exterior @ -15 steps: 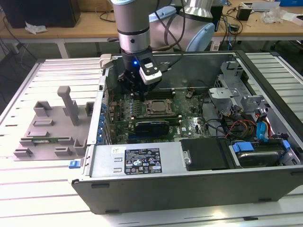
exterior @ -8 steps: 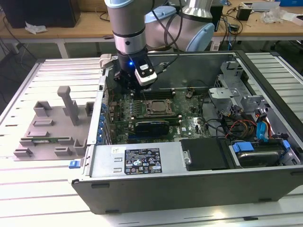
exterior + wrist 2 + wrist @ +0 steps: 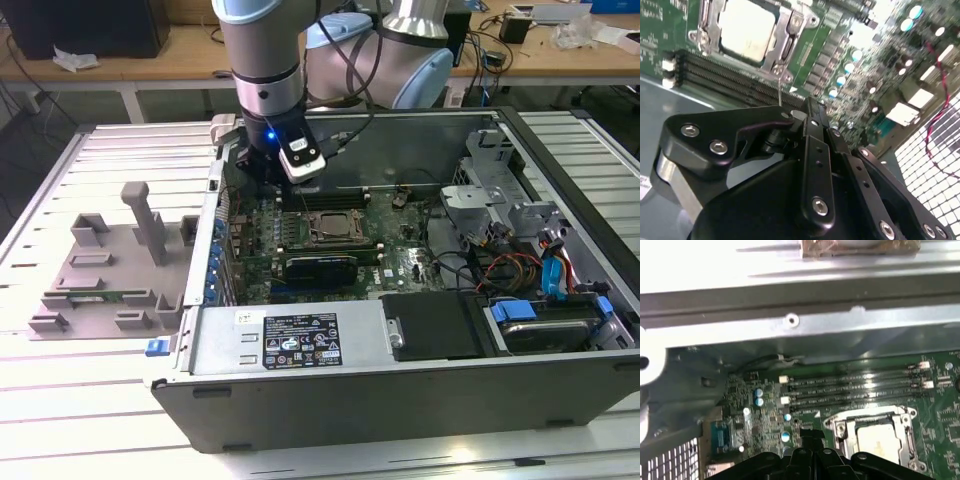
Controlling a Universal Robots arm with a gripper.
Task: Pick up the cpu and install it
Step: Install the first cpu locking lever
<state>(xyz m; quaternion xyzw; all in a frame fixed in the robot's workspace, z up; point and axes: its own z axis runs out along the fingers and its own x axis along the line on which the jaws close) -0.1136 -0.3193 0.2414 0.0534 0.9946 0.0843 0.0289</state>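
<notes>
In the exterior view, my arm (image 3: 262, 60) reaches down into an open computer case (image 3: 400, 390) lying on the table (image 3: 80, 420). The hand (image 3: 268, 178) hangs low over the green motherboard (image 3: 400, 255), near the case's far wall. The cpu (image 3: 333, 227) lies flat in its socket at mid-board, just beside the hand. A grey fixture (image 3: 100, 270) sits on the table outside the case, towards the exterior view's left.

In the second wrist view, the hand (image 3: 810, 106) has its fingers drawn together and holds nothing. Beyond the tips I see the silver cpu (image 3: 746, 29) inside the metal socket frame (image 3: 785, 47), with the dark memory slots (image 3: 725, 75) between.

In the first wrist view, the hand (image 3: 810, 442) is narrow and empty, and the cpu (image 3: 879, 440) sits squarely in the frame.

My worries: the fingertips are close above the board, so any stray drop could strike the memory slots or the frame. I cannot tell whether the frame is latched; if not, a knock could shift the cpu.
</notes>
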